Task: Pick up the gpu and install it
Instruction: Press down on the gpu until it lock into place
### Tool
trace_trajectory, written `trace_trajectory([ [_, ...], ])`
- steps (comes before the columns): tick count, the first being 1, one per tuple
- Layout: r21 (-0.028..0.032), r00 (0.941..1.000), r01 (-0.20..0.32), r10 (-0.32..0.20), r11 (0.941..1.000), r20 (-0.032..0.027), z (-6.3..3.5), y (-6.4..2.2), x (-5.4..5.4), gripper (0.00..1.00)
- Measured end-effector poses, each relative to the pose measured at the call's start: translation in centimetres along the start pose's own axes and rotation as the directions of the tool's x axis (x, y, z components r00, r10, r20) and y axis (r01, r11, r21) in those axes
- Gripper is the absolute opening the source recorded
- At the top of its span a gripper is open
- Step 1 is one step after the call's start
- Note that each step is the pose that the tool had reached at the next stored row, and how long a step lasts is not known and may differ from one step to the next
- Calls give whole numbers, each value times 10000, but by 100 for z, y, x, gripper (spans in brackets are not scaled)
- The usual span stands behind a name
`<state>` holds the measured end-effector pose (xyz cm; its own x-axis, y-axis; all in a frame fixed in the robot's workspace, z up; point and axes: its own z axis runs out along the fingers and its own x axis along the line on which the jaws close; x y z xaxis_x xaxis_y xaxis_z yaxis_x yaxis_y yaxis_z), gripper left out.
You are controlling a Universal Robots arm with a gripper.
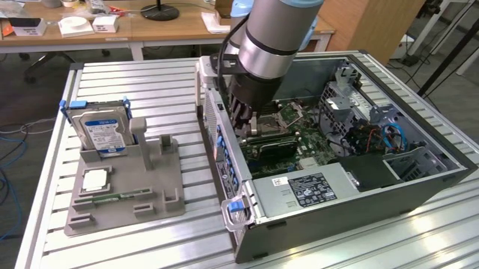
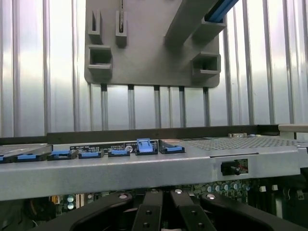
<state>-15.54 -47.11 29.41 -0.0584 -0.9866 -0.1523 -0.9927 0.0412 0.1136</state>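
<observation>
Fingers (image 2: 162, 211) closed inside one computer case (image 1: 419, 185); one hard drive (image 1: 103, 131) racked.

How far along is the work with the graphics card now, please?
Looks done: the middle slots of the grey holder are empty, so the card seems to have been taken; the hard drive sits at its end. In hand: the gripper, shut, is down inside the open computer case. Left: I cannot tell whether the card is seated.
</observation>
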Motion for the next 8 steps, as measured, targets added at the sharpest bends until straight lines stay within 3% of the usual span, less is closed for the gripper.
trace_trajectory([
  [4, -96, 10000, -8, 9, 10000, 64, -19, -6, -5, 11],
  [8, -286, 10000, -40, 41, 9996, 38, -88, -9, -15, 11],
])
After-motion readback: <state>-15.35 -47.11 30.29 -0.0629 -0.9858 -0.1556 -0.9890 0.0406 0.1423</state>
